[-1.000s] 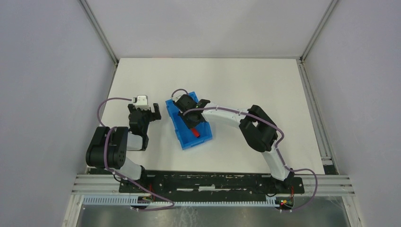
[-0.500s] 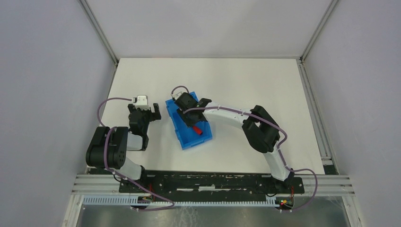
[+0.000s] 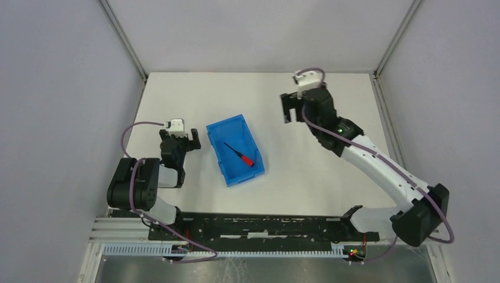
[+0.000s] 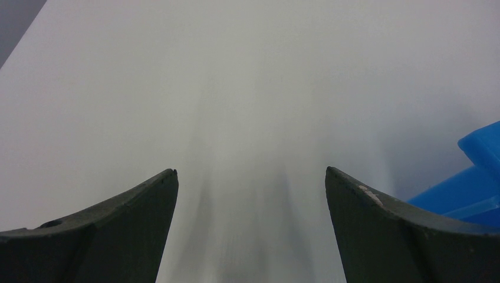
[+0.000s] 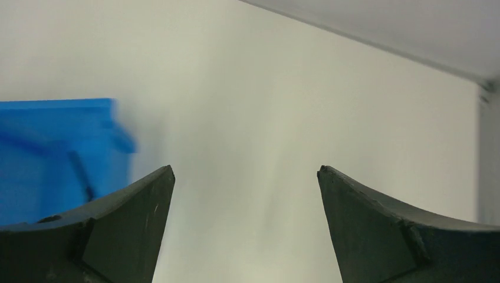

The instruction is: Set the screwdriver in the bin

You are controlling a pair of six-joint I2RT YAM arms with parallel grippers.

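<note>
One small screwdriver (image 3: 239, 154), with a thin black shaft and a short red handle, lies flat and diagonal on the floor of the blue bin (image 3: 217, 154), handle toward the near right corner. The left gripper (image 4: 250, 177) sits just left of the bin, jaws spread wide, holding nothing. The right gripper (image 5: 244, 171) hangs well apart over the far table (image 3: 177, 94), likewise wide open and empty.

You see bin (image 3: 236, 169): bright blue plastic, smooth, slight sheen. Screwdriver (image 3: 239, 152): red plastic-looking handle, thin dark shaft. Desk (image 3: 295, 165): white, matt, smooth. Your left pincer (image 4: 250, 171), right pincer (image 5: 244, 168): dark, matt, faintly scuffed.
</note>
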